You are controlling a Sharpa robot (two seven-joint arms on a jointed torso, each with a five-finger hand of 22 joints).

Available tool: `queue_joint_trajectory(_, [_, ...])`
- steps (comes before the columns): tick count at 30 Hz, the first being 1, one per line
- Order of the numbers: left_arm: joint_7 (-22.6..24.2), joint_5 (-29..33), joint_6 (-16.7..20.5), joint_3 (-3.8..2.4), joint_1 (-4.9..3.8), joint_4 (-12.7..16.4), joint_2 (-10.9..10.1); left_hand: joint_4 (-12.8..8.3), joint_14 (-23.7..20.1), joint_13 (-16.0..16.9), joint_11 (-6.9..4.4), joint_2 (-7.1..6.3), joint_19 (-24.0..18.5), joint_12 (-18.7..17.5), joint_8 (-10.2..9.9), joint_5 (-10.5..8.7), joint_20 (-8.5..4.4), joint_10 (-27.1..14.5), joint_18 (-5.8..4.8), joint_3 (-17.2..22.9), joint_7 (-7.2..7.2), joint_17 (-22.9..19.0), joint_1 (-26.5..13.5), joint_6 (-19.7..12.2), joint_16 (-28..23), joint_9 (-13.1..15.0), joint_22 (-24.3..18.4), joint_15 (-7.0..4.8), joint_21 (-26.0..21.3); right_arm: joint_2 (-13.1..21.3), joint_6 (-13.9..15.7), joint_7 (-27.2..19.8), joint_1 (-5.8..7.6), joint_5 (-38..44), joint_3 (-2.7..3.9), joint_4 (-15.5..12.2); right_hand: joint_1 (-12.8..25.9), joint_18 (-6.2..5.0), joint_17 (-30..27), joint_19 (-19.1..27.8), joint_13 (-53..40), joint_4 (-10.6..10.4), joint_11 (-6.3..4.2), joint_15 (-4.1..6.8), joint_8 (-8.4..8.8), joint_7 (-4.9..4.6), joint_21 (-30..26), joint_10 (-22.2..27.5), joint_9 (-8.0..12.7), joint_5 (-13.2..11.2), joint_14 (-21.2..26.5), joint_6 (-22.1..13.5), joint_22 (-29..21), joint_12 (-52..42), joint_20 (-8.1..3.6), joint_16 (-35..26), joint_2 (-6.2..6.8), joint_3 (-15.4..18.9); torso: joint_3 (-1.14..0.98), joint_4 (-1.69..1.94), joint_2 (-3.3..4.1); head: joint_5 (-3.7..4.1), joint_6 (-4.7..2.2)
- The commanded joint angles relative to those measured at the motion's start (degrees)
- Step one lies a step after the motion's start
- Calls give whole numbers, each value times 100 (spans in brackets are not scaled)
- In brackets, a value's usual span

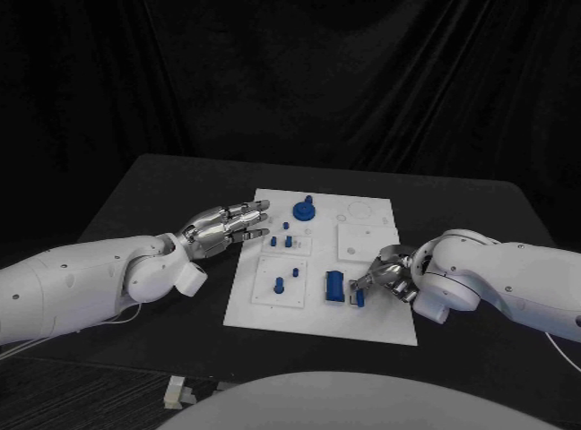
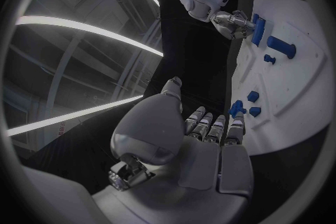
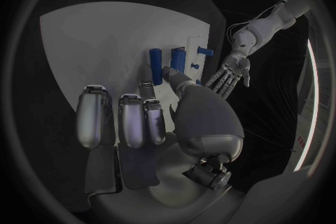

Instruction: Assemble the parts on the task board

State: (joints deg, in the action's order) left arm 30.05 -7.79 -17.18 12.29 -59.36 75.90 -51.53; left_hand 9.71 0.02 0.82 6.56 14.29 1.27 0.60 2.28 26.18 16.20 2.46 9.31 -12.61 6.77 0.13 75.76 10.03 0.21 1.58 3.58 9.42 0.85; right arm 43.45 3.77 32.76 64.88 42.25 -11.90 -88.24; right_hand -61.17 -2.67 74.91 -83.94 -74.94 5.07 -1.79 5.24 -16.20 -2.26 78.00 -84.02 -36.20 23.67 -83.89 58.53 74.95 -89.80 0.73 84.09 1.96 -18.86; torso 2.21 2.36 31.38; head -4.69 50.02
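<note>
Head view: The white task board (image 1: 329,269) lies in the middle of the black table (image 1: 149,193). Blue parts sit on it: a round piece with an upright stub (image 1: 304,210) near the far edge, two small pegs (image 1: 281,241) below it, a short pin with a small peg (image 1: 285,280) on the near-left square, and a tall rectangular block (image 1: 333,287) near the board's near-right area. The left hand (image 1: 223,226) hovers at the board's left edge, fingers extended and spread toward the board, holding nothing. The right hand (image 1: 389,274) is over the board's right side, just beside the rectangular block, fingers curled downward; a small blue piece (image 1: 360,296) shows at its fingertips, but whether it is gripped cannot be told.

Left wrist view: The left hand (image 2: 203,134) shows its fingers straight and apart, with nothing between them, fingertips close to small blue parts (image 2: 243,107) at the board's (image 2: 294,95) edge. Farther off, the right hand (image 2: 234,23) is beside a long blue block (image 2: 259,31).

Right wrist view: The right hand (image 3: 150,117) has its fingers bent over the board (image 3: 98,45); the thumb tip reaches up to two upright blue blocks (image 3: 167,63). Actual contact cannot be told. The left hand (image 3: 231,74) is beyond the board's edge, fingers spread.
</note>
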Motion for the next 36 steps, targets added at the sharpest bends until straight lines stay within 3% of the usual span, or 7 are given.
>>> queue_joint_trajectory(1, [60,36,-85,-6,11,2,12,-35,4,10,15,64,28,29,27,22,27,7,96,-7,27,-7,0,-12,-7,5,-6,-8,24,-8,186,-58,-21,123,-2,4,67,-33,211,-182,-1506,255,-24,36,-39,0,-40,-598,14,23,-388,-42,1105,-20,0,-5,0,-302,1,-1,0,1,-2])
queue_joint_trajectory(16, [40,36,-113,-6,19,-17,35,-40,3,11,20,76,27,30,27,24,27,11,96,0,29,-7,1,-12,-8,5,-8,-9,23,-53,199,-27,-23,133,-2,47,285,-38,176,-174,-1506,-23,-22,36,-76,-3,-67,-598,56,-108,-383,-75,1097,-20,-4,-16,9,-68,0,-3,0,-11,-2])
queue_joint_trajectory(18, [37,36,-116,-6,20,-16,36,-40,3,11,20,76,27,30,27,24,27,11,96,0,29,-7,1,-12,-8,5,-8,-9,23,-59,141,-7,-23,133,-2,50,480,-42,151,-166,-1506,-217,-5,22,-78,-23,-92,-598,88,-435,-378,-92,1089,-20,6,-26,63,120,0,0,0,-9,-2])
queue_joint_trajectory(22, [32,36,-122,-6,23,-12,36,-44,3,11,24,83,27,30,26,26,27,11,96,4,30,-8,2,-17,-9,4,-7,-9,24,-66,72,22,-23,133,-2,47,640,-47,123,-160,-1506,-425,13,7,-82,-41,-112,-598,134,-764,-372,-115,1084,-20,20,-37,125,369,1,0,-1,-13,-2])
queue_joint_trajectory(36, [21,36,-140,-6,29,-31,48,-51,3,11,26,93,27,30,28,33,27,12,96,12,32,-8,4,-15,-10,5,-9,-9,23,-79,-79,70,-24,176,-2,44,561,-65,115,-132,-1506,-558,29,-7,-101,-59,-195,-598,203,-1165,-371,-156,1059,-20,35,-37,165,627,1,-1,-1,-29,-2])
